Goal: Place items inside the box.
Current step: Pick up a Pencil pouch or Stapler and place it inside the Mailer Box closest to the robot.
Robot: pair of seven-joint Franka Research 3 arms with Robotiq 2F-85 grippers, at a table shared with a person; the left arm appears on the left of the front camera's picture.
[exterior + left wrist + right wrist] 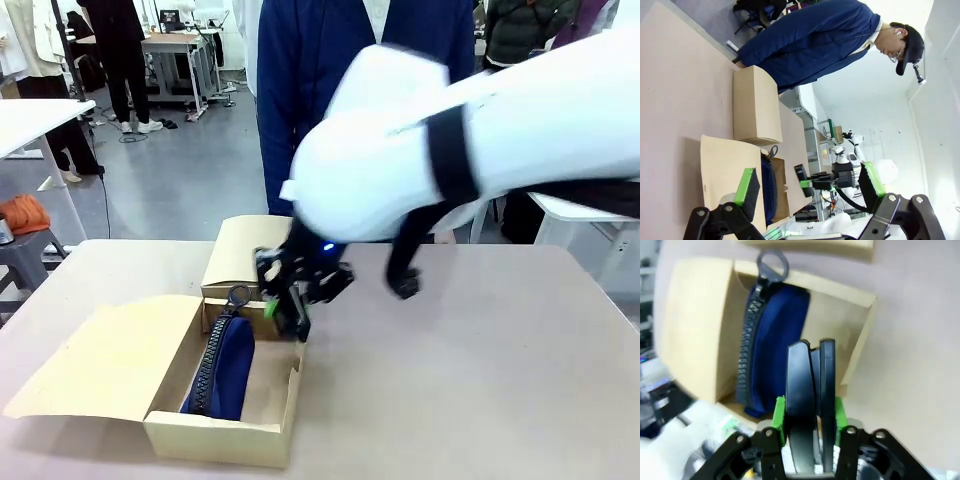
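The right gripper (810, 412) is squeezed tight on a black stapler (802, 375). Its two green pads press on the stapler's flat sides, and the stapler sticks out past the fingertips. The right arm (480, 140) reaches in from the side, crosses the middle of the table (480, 380) and bends down, so the gripper points at the open box (856, 355). Just past the stapler's tip is the bare part of the box floor. Beside that, inside the box, lies the navy zip pouch (775, 330). Its round zip ring (772, 262) rests at the box's far end. The wide flap lid (100, 360) lies open on the side of the box away from the gripper. A smaller box (240, 250) sits shut just beyond the gripper. A person (320, 60) in a dark blue jacket stands farther off. The left gripper (807, 175) has its fingers spread wide and holds nothing.
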